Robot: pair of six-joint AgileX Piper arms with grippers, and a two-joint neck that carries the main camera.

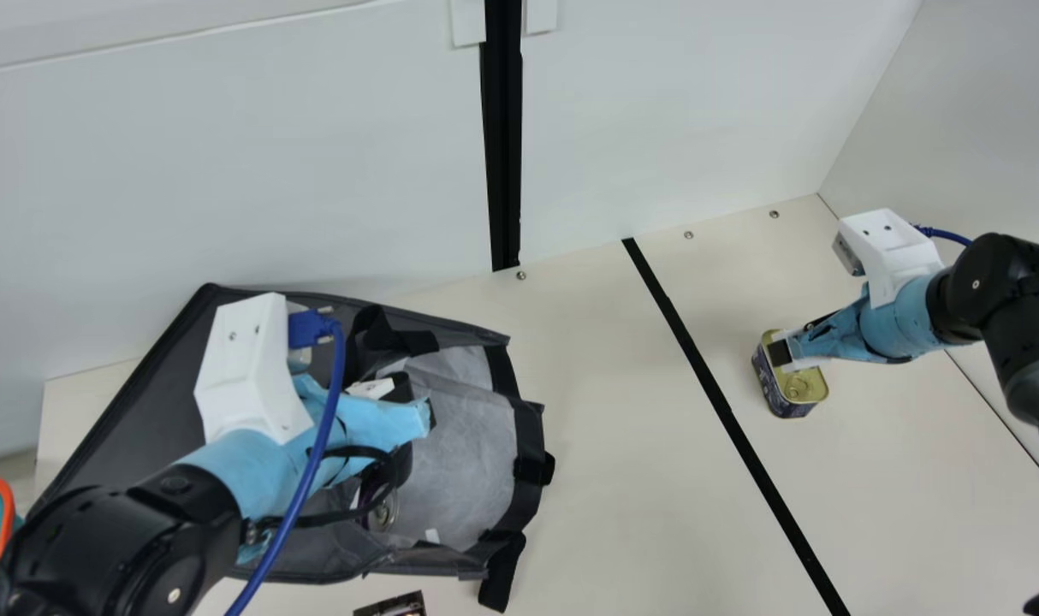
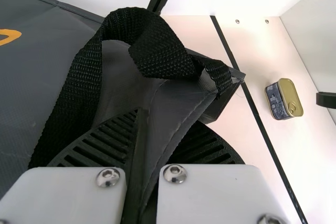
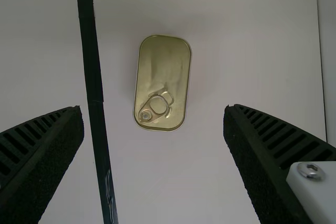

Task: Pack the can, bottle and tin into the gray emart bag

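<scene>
So my right gripper (image 3: 154, 108) is wide apart and the tin (image 3: 163, 66) sits just past its fingertips, pretty much centred. Its long axis runs lengthwise between them, so I'd say drop straight down, no twist, and squeeze the long sides. The right arm's way nearer, no contest. The strip (image 3: 93, 72) runs beside one long side, the wall (image 3: 329, 35) is farther off the other; looks like decent finger room. My left gripper (image 2: 168, 124) is clamped on the bag (image 2: 170, 108), well apart from the tin.

From my station, I see the cream table (image 1: 622, 428) bearing the gray bag (image 1: 477, 453) left, the tin (image 1: 798, 387) right, a black strip (image 1: 709, 385) between, and a dark printed item (image 1: 393, 606) near.
</scene>
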